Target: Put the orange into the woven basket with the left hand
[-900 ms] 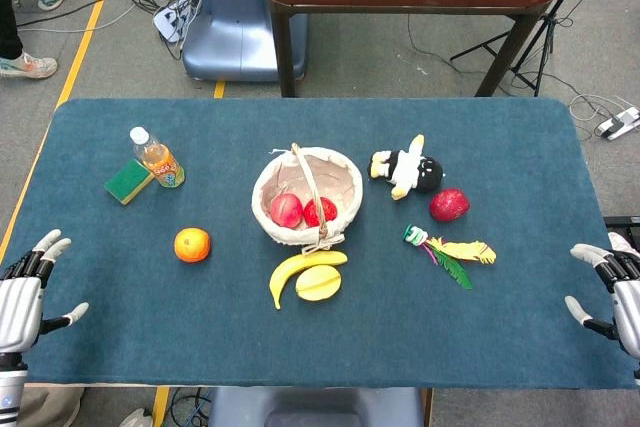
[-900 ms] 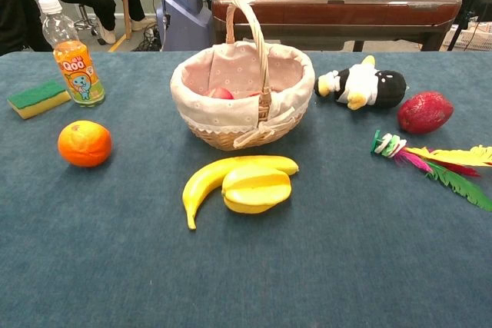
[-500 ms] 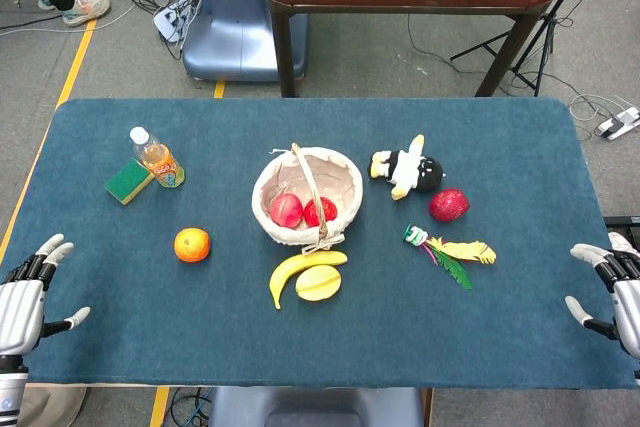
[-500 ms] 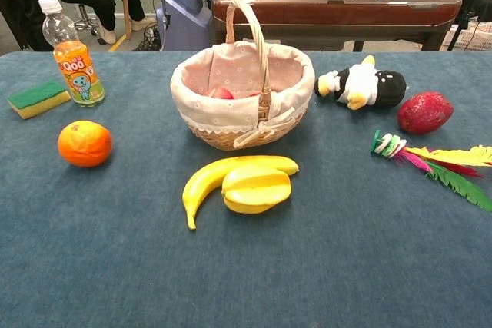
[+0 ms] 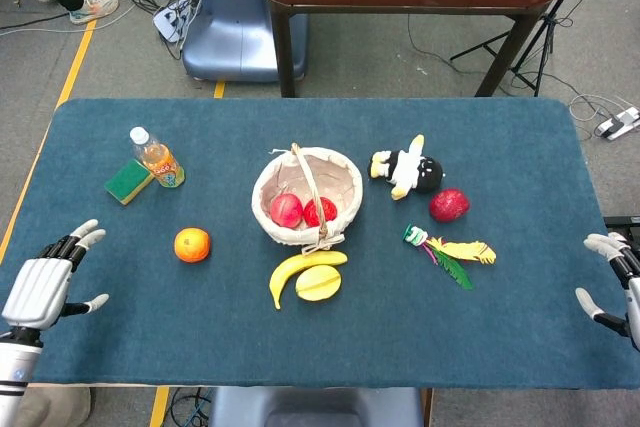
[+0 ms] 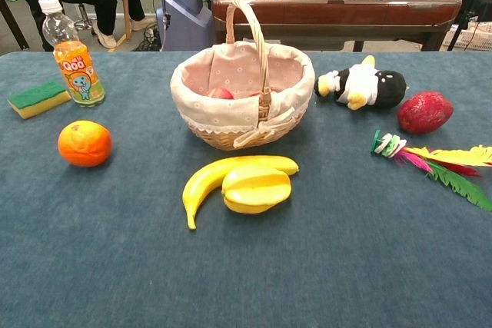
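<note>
A: Where is the orange [image 5: 192, 245]?

B: It lies on the blue cloth of the table [image 5: 300, 347], left of the woven basket [image 5: 343, 209] and apart from it. Nothing touches it. It is round, with dimpled skin.

A: What does the head view show that the chest view does not?

B: Both hands. The chest view shows the things on the table and the room behind, but no hands. It does show the basket's pale cloth lining and its arched handle more plainly.

A: And the left hand [image 5: 42, 287]?

B: It is at the table's near left edge, left of the orange and well apart from it, with fingers spread and holding nothing. The right hand [image 5: 620, 282] is at the far right edge, fingers also apart, partly cut off.

A: What is inside the basket?

B: Two red fruits. A banana [image 5: 290, 272] lies just in front of it.
</note>
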You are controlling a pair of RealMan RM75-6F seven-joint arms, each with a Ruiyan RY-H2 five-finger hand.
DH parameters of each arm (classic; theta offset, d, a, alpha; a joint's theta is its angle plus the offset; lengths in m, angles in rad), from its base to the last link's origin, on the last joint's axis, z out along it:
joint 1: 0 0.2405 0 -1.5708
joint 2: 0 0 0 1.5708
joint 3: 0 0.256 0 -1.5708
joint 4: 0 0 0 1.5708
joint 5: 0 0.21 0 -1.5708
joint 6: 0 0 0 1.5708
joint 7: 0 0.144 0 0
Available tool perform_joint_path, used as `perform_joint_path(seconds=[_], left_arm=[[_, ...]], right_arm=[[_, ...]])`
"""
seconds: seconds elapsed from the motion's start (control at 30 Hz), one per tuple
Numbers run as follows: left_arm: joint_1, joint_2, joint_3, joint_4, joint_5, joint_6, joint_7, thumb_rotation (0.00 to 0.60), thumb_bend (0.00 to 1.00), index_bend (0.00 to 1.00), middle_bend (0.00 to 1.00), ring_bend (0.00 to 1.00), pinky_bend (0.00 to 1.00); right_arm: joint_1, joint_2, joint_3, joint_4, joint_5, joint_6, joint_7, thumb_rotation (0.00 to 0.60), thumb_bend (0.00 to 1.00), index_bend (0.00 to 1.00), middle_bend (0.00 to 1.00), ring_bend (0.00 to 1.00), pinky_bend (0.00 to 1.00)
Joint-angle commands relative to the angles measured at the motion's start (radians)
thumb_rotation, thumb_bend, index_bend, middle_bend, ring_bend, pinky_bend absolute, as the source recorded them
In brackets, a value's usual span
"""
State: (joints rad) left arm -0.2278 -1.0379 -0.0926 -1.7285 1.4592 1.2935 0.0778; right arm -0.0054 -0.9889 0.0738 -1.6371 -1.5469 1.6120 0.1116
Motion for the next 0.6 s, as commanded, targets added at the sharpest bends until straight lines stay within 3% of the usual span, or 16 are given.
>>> perform_joint_path(seconds=[0.03,0.27,0.6], left_arm=[[-0.074,-0.004,-0.011,0.035,-0.001,-0.099,-0.054,0.600,0.12,0.19,0.11,0.18,0.25],[-0.197,-0.051,-0.035,0.084,-0.048,-0.268,-0.046,0.600,0.12,0.12,0.11,0.18,0.23],[-0.323,-0.177,-0.052,0.199,-0.120,-0.411,-0.007,0.600,0.12,0.14,0.11,0.18,0.23]], right_arm=[[-0.003,0.004,0.001,-0.007,0.001,0.003,-0.006,0.600,0.24,0.26,0.27,0.21,0.22],[-0.006,0.010,-0.006,-0.023,-0.002,-0.002,-0.012,0.600,0.24,0.26,0.27,0.21,0.22],[-0.008,0.005,-0.008,-0.016,0.008,-0.012,-0.011,0.600,0.24,0.26,0.27,0.21,0.22]])
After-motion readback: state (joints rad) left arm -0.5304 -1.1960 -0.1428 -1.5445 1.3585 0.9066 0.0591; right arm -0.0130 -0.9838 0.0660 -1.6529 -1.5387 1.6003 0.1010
